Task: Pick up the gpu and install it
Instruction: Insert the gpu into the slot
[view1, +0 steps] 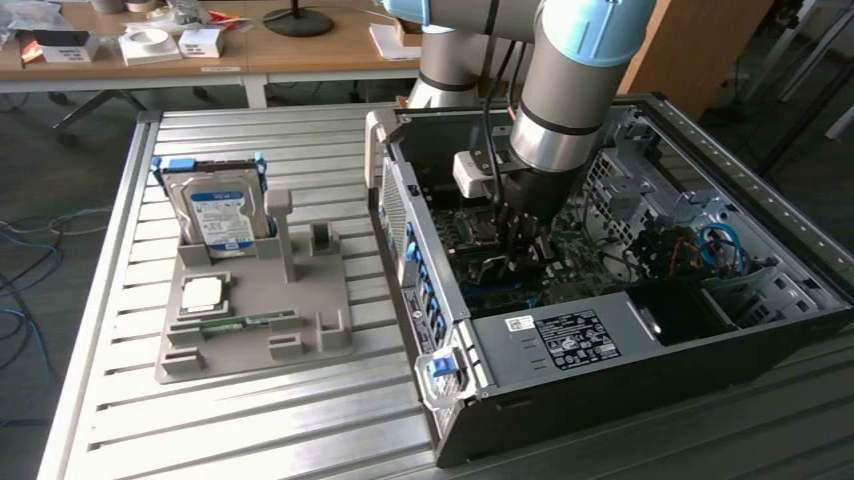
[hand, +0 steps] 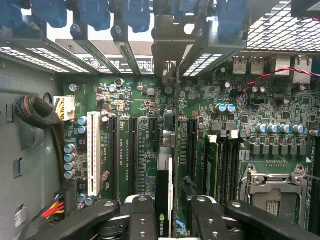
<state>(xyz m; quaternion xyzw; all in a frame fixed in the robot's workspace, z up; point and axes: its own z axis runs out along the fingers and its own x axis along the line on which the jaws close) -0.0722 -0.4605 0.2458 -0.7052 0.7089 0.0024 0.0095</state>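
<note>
**Arm reaching into the open computer case, graphics card between its fingers**

In the exterior view, the arm reaches down into the open computer case (view1: 641, 330), and its gripper (view1: 521, 245) sits low over the motherboard; the card cannot be made out there. To the exterior view's left, well apart from the case, a grey holder (view1: 254, 320) carries a hard drive (view1: 220, 215) standing upright, a small square chip (view1: 203, 292) and a green memory stick (view1: 247, 322).

In the wrist view, the gpu (hand: 164, 197) stands on edge over the motherboard (hand: 150, 130), in line with the dark slots, between the two black fingers (hand: 142, 220). The fingers stand slightly apart on either side of it; whether they press it I cannot tell. A white slot (hand: 93, 152), a cable bundle (hand: 40, 115) and the empty processor socket (hand: 272, 192) lie alongside.
</note>
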